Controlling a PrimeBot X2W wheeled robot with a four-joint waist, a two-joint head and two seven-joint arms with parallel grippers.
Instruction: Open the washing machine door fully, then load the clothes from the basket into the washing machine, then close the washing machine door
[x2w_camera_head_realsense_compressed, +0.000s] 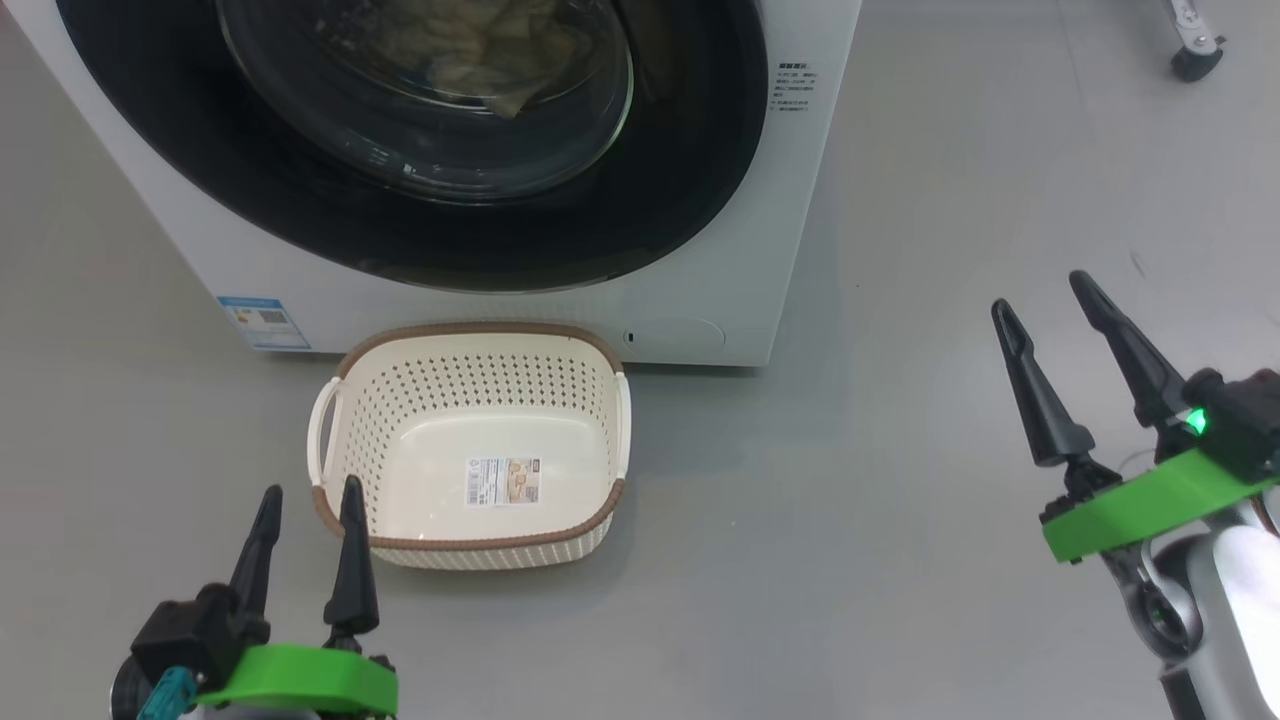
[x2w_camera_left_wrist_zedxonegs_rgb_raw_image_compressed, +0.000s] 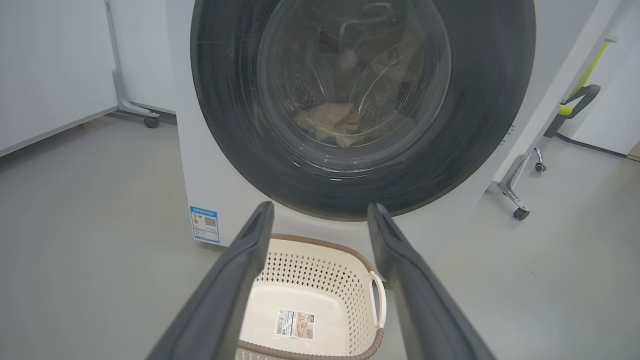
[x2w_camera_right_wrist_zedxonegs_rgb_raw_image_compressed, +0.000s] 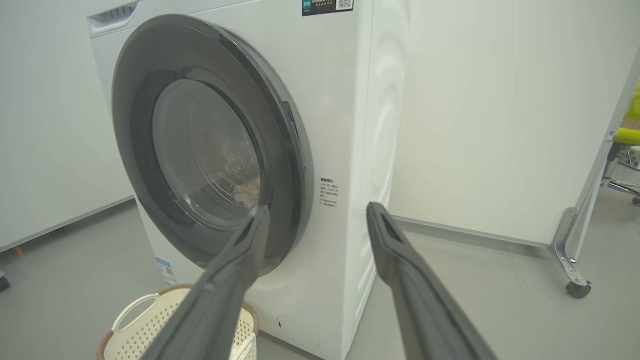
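The washing machine door (x2w_camera_head_realsense_compressed: 690, 180) sits shut on the washing machine (x2w_camera_head_realsense_compressed: 250, 260), with pale clothes (x2w_camera_head_realsense_compressed: 480, 50) behind its glass. The basket (x2w_camera_head_realsense_compressed: 470, 330) stands on the floor (x2w_camera_head_realsense_compressed: 900, 500) just before it. The left claw (x2w_camera_head_realsense_compressed: 310, 487) and right claw (x2w_camera_head_realsense_compressed: 1040, 290) both gape apart, gripping nothing.

Shut washing machine door (x2w_camera_head_realsense_compressed: 690, 170) blocks the way in.

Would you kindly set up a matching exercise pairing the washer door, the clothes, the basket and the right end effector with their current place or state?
Column one:
1. washing machine door
2. clothes
3. basket
4. right end effector

Column two:
A. on the floor, no clothes in it
B. open, holding nothing
C. shut
D. inside the washing machine

Pairs: 1-C; 2-D; 3-A; 4-B
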